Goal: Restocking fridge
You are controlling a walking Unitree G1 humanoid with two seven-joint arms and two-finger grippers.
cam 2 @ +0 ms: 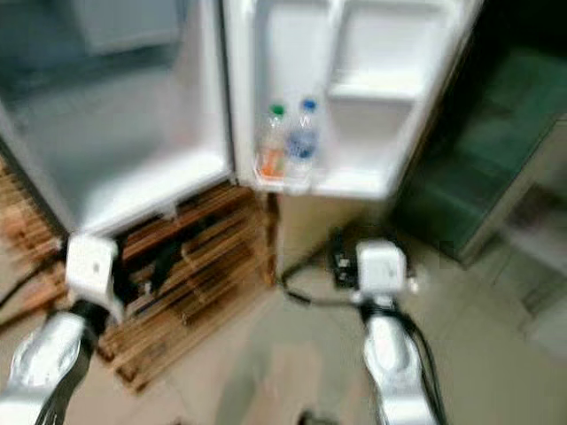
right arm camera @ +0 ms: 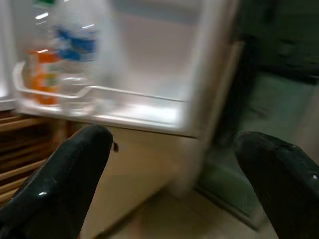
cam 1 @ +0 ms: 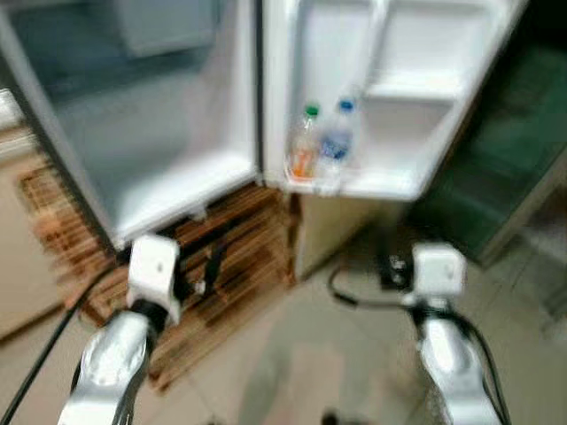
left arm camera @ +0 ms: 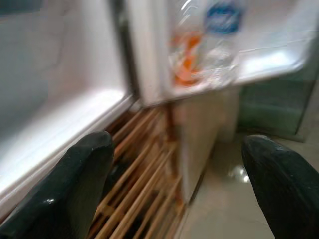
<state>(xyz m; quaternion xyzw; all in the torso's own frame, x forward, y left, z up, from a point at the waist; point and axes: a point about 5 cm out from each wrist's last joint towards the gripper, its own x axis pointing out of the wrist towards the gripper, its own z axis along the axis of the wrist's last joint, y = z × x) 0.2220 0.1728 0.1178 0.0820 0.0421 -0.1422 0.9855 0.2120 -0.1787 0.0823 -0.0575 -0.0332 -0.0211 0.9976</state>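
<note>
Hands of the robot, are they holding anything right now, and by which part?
Nothing is held. The left hand and right hand are both open and empty, in front of the open fridge door.

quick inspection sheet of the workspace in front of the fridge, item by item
surface: pale tiled floor, with a wooden slatted pallet under the fridge.
job's things: fridge open, main compartment looks bare; door swung open; its lower shelf holds an orange-labelled bottle with a green cap beside a blue-capped, blue-labelled water bottle, both upright.
clutter: nothing seen.
grippers: left gripper open, holding nothing, pointed at the pallet and door shelf; right gripper open, holding nothing, pointed at the door shelf.
cables: black cable looping from the right arm; another beside the left arm.
surroundings: dark green glass-fronted unit to the right; views are blurred.
</note>
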